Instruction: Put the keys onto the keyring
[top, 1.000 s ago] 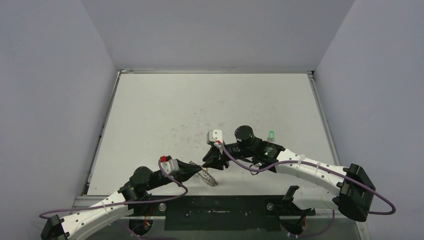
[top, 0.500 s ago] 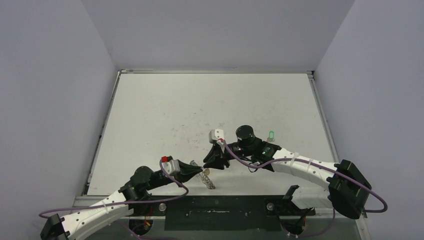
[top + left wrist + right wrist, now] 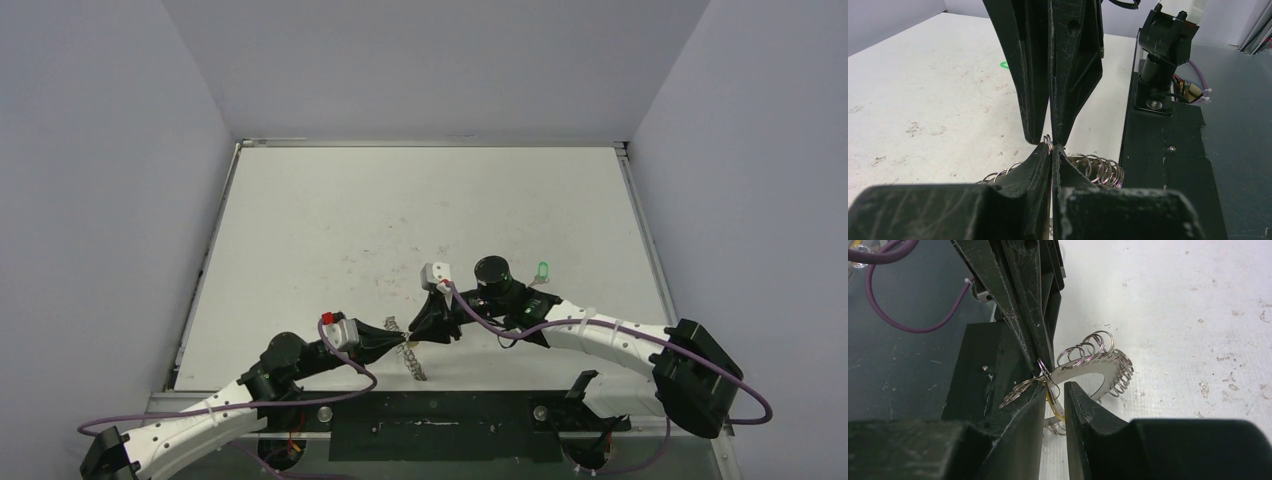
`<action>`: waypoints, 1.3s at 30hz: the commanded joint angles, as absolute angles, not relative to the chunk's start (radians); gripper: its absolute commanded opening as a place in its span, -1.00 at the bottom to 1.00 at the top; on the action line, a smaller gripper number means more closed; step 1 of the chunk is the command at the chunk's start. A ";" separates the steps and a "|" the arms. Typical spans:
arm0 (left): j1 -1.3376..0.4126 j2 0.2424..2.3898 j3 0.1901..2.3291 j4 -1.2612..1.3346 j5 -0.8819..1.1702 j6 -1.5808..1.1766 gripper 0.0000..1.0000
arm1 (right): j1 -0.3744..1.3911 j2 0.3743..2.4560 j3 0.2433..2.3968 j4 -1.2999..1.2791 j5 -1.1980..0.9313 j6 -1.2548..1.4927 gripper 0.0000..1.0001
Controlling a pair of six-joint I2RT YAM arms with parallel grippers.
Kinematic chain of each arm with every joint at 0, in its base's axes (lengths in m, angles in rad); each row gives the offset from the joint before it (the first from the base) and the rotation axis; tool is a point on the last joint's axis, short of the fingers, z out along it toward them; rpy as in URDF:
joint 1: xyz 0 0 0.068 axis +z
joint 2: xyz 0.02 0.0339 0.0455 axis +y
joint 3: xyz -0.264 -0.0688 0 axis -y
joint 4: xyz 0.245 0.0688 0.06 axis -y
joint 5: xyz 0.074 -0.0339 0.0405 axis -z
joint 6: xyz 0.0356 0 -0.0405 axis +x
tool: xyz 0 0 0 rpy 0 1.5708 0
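— Left jaws?
— Shut tight. The left gripper (image 3: 1052,150) pinches one wire loop, holding the keyring (image 3: 1088,372) tilted up, likely for threading.
— And the right gripper (image 3: 1055,390)?
— Narrowly parted at that same loop, a sliver of yellow key (image 3: 1052,402) between. Gripped or not, I can't tell.
— Green key (image 3: 543,269)?
— Farther off, lying on the table (image 3: 330,220).

The round, flat silvery metal keyring (image 3: 1088,369), fringed with wire loops, stands tilted on edge near the bench's (image 3: 330,220) front. The yellow-headed key (image 3: 1053,402) shows just beside it; the green-headed key (image 3: 543,270) lies well apart.
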State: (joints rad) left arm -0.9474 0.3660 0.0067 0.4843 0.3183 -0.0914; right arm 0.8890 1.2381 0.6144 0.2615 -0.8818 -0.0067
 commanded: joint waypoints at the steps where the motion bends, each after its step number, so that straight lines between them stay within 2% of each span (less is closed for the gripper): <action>1: -0.946 0.364 0.002 0.588 0.318 -0.094 -1.00 | 0.885 1.244 0.601 0.400 -0.925 0.043 -0.60; 8: -0.946 0.367 0.002 0.591 0.321 -0.097 -1.00 | 0.887 1.262 0.594 0.451 -0.929 0.076 -0.80; 22: -0.946 0.373 0.000 0.587 0.311 -0.101 -1.00 | 0.907 1.257 0.577 0.525 -0.973 0.089 -0.83; 26: -0.946 0.373 0.000 0.584 0.301 -0.101 -1.00 | 0.914 1.247 0.572 0.529 -0.997 0.073 -1.00; 32: -0.946 0.366 0.000 0.563 0.284 -0.102 -1.00 | 0.917 1.221 0.565 0.513 -0.983 0.068 -1.00; 39: -0.946 0.334 0.029 0.415 0.242 -0.075 -1.00 | 0.917 1.124 0.590 0.342 -0.850 0.008 -1.00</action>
